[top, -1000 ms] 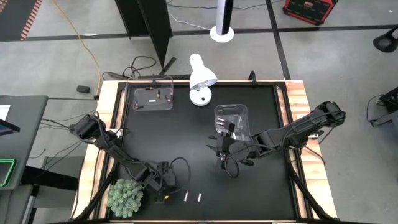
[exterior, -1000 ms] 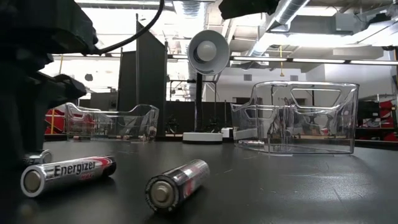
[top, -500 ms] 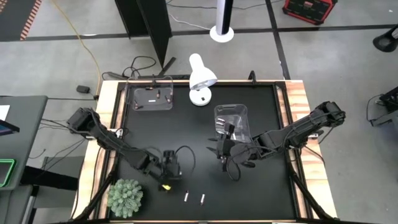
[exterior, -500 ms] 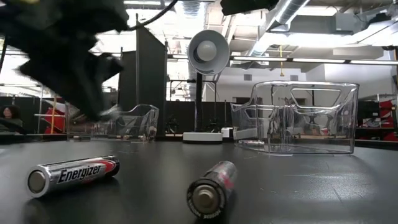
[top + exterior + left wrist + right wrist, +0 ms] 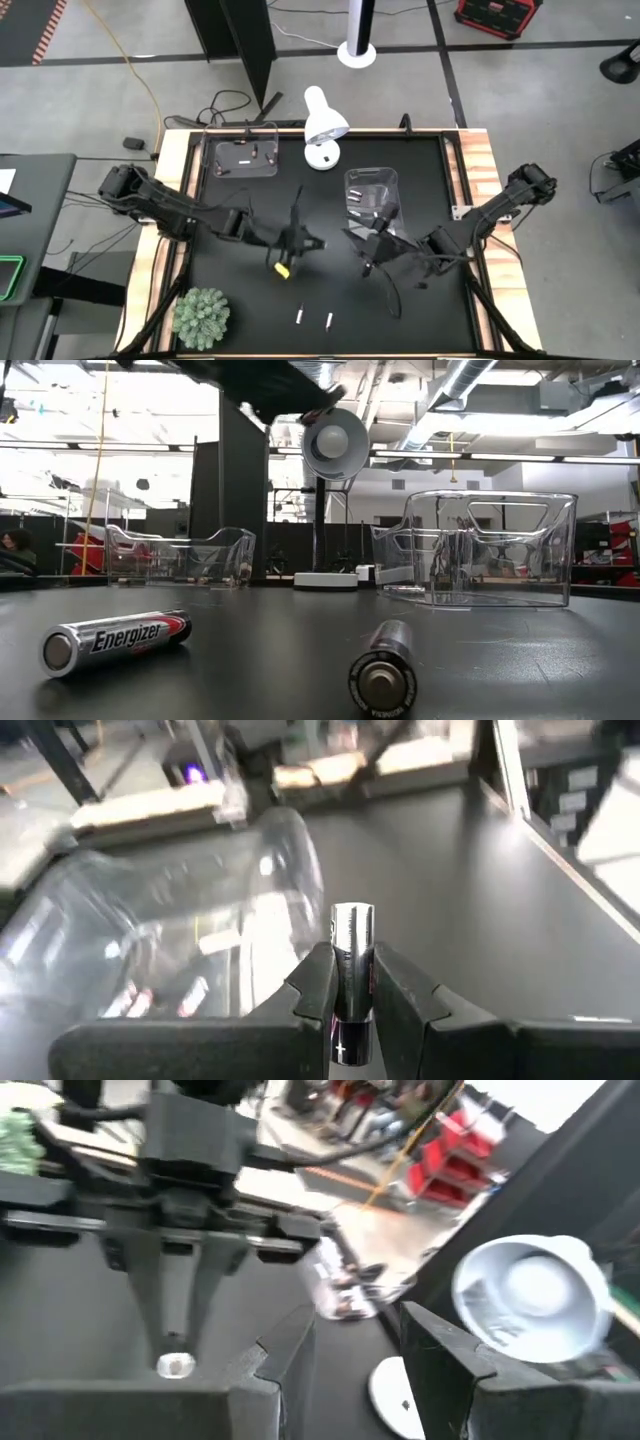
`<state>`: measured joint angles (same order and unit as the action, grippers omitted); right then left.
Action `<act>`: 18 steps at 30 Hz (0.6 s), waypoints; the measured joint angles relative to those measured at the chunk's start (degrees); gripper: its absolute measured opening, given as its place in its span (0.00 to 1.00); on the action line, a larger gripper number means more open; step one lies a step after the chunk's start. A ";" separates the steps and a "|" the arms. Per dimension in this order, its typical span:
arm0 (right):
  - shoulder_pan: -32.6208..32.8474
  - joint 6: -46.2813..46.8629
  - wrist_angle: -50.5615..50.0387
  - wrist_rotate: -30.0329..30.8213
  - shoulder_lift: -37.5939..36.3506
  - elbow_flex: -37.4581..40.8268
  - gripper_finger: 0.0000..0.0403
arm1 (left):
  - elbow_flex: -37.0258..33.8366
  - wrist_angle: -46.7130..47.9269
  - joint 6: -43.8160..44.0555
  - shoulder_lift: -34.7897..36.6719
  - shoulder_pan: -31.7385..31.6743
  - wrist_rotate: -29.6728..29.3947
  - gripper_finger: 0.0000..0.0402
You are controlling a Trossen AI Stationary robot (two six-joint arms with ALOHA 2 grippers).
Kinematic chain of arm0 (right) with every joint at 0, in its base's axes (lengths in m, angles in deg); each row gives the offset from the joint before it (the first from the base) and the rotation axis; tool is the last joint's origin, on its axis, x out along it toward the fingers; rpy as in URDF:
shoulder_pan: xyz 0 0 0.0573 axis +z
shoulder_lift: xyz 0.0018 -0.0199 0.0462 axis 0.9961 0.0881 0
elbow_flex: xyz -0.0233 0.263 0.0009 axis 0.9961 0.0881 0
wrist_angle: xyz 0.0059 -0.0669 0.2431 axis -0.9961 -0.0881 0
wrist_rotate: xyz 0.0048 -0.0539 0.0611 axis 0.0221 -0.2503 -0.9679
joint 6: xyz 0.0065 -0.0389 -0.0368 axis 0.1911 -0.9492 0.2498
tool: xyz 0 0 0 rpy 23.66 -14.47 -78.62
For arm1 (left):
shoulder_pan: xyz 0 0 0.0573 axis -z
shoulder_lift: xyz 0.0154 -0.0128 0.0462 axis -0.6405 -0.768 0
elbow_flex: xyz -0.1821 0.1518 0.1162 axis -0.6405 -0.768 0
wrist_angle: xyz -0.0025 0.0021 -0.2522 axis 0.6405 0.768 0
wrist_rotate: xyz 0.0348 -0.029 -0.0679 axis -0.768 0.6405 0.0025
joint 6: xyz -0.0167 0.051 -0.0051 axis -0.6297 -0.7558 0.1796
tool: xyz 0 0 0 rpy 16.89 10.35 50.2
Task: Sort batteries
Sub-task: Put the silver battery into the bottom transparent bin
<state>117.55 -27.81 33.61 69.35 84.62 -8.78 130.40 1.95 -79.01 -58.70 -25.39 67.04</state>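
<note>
At the far left of the table stands a shallow clear plastic bin (image 5: 245, 158) with a few small batteries already in it. It lies well beyond the left gripper (image 5: 297, 240), up and to the side of where the jaws hang over the middle of the black table (image 5: 250, 320).

The left jaws are clenched on a slim silver battery (image 5: 351, 960). In the left wrist view its long axis runs upright between the two dark fingers (image 5: 312, 988), one end poking up past the tips. No writing on it can be read. A taller clear bin fills the ground ahead of those jaws, so the coming move looks like a carry to that bin.

Nearer the front edge, two more batteries lie loose. The left one, a silver and black cell with a red end (image 5: 112, 641), lies on its side and reads "Energizer". The other, a dark cylinder (image 5: 382, 675), points end-on at the low camera.

The right gripper (image 5: 368, 245) hovers just beside the taller clear bin (image 5: 372, 193), its jaws parted and grasping nothing. The left arm looks slightly nearer the loose pair.
</note>
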 joint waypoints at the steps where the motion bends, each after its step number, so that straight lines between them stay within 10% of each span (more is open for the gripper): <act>1: 0.81 -0.49 0.08 1.77 0.00 -0.11 0.40 | 0.02 -1.94 -0.20 -0.22 -1.48 1.30 0.10; 18: 7.13 -8.64 5.63 17.91 0.00 -0.12 0.40 | 9.55 -10.62 2.76 -14.36 -12.09 12.69 0.10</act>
<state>124.68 -36.44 39.24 87.26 84.62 -8.91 139.95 -8.67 -76.25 -73.06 -37.48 79.73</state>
